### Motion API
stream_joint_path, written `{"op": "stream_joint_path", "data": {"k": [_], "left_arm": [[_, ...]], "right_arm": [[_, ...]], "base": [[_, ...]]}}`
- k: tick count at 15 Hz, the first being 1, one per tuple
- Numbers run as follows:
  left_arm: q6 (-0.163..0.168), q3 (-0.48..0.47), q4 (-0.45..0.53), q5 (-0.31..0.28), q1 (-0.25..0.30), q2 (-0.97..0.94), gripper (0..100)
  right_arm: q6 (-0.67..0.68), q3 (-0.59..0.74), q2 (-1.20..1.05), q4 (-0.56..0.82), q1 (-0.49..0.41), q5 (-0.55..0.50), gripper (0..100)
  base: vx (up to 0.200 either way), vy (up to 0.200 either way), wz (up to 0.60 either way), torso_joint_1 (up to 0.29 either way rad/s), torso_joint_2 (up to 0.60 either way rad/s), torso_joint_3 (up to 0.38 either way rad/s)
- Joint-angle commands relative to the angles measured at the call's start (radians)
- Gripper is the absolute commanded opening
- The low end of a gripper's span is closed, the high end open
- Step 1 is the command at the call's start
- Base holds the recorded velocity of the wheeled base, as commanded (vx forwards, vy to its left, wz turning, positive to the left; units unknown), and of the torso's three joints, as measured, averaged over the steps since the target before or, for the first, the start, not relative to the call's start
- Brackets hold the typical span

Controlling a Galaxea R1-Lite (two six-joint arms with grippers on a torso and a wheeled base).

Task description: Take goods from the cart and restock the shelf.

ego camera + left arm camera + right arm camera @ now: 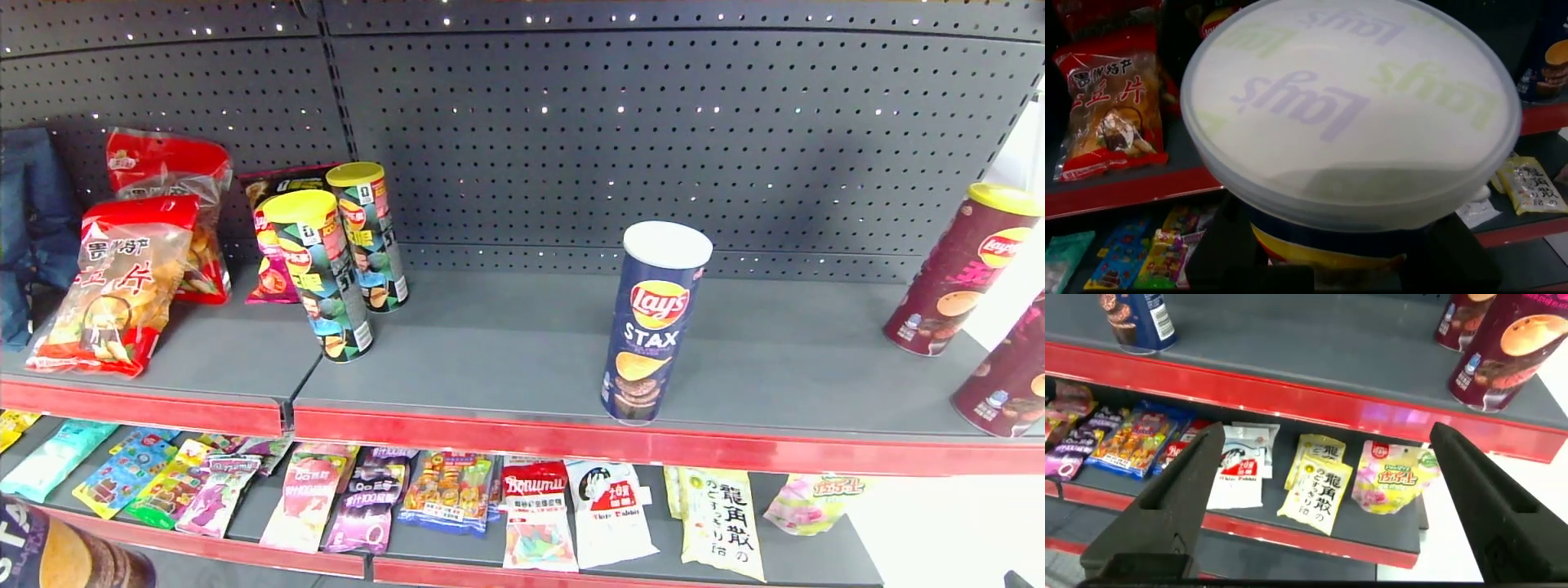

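- Chip can (pixel 1351 122), dark blue body with a translucent white lid, the item closest to the lens in the left wrist view. It also sits at the lower left corner of the head view (pixel 49 555), in front of the left end of the shelving.
- Left end effector (pixel 1339 265): clamped on the chip can, with dark fingers (pixel 1237 257) on either side of the body below the lid.
- Right end effector (pixel 1327 441): fingers (pixel 1167 506) set wide apart with nothing between them, in front of the right part of the lower shelf (pixel 816 555).
- Upper shelf (pixel 506 351): grey deck, red front edge, perforated back panel (pixel 653 122).
- Blue can (pixel 653 322), white lid, upright near the front edge at mid-shelf, well apart from the other stock.
- Two patterned cans (pixel 318 273), yellow lids, upright, one just behind the other, left of the blue can.
- Red snack bags (pixel 114 286), two, at the far left, leaning back.
- Two maroon cans (pixel 959 273), at the right end, one nearer the front edge than the other.
- Flat snack packets (pixel 449 490), assorted colours, lying in a row along the lower shelf.
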Motion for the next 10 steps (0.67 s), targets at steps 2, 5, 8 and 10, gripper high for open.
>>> {"op": "stream_joint_path", "data": {"k": [2, 5, 8, 10], "left_arm": [[-0.004, -0.007, 0.000, 0.006, 0.000, -0.002, 0], [-0.004, -0.003, 0.000, 0.007, 0.000, -0.003, 0], [-0.004, 0.000, 0.000, 0.006, 0.000, -0.003, 0], [-0.004, -0.005, 0.001, 0.007, 0.002, -0.005, 0]], "right_arm": [[-0.005, -0.001, -0.005, 0.001, 0.000, 0.000, 100], [-0.014, 0.001, -0.005, 0.001, 0.000, 0.000, 100], [-0.016, -0.001, -0.002, 0.001, 0.001, 0.000, 100], [-0.016, 0.007, -0.007, 0.001, 0.001, 0.001, 100]], "base": [[0.000, 0.000, -0.30, 0.001, 0.00, 0.001], [0.000, 0.000, -0.60, 0.004, 0.00, 0.001], [0.000, 0.000, -0.60, 0.012, 0.01, 0.002], [0.000, 0.000, 0.00, 0.000, 0.00, 0.000]]}}
